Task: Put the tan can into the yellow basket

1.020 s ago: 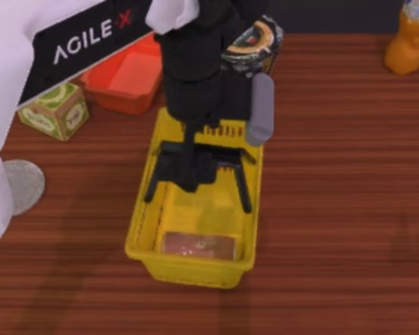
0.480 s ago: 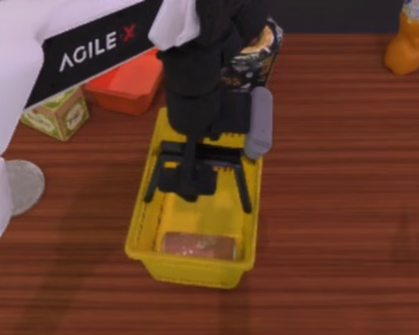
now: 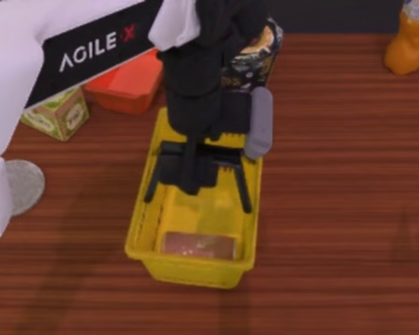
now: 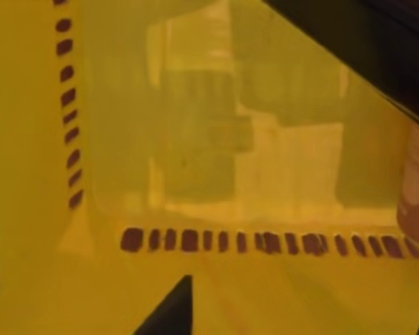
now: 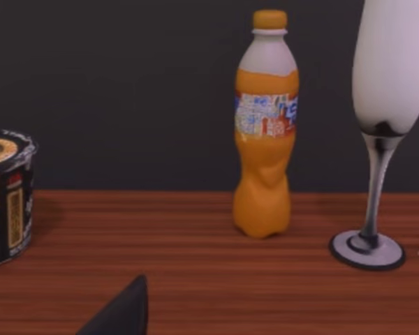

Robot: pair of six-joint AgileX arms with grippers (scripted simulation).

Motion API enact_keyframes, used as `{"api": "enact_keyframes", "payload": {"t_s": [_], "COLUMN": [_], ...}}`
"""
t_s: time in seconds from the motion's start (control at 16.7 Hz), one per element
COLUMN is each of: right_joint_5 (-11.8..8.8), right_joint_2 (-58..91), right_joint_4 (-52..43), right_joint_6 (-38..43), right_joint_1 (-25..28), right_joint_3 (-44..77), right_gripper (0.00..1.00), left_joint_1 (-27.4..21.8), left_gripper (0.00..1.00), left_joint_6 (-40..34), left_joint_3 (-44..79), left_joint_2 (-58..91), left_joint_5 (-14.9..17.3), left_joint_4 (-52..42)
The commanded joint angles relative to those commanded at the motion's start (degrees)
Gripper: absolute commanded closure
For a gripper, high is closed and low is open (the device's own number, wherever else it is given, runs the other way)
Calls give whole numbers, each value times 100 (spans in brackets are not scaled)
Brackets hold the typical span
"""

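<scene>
One tan can point(image 3: 199, 245) lies on its side at the near end of the yellow basket point(image 3: 141, 230). Left gripper point(image 3: 193, 174) hovers above the basket floor, finger state indiscernible. Judged step: placement done; next, retract upward clear of the handles.

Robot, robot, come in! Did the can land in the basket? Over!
Left pincer above yellow slotted plastic basket. Slim tan-brown can lying on basket floor, near end. Right arm out of sight. Nothing in the way.
</scene>
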Motion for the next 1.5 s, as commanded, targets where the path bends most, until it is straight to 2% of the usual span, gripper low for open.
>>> {"api": "enact_keyframes", "payload": {"t_s": [0.48,1.5], "right_joint_5": [0,0], "right_joint_2": [0,0], "right_joint_4": [0,0], "right_joint_6": [0,0], "right_joint_1": [0,0], "right_joint_3": [0,0], "right_gripper": [0,0], "left_joint_1": [0,0], "left_gripper": [98,100], "left_joint_6": [0,0], "left_joint_3": [0,0], "left_joint_2": [0,0], "left_joint_5": [0,0], "left_joint_4": [0,0]}}
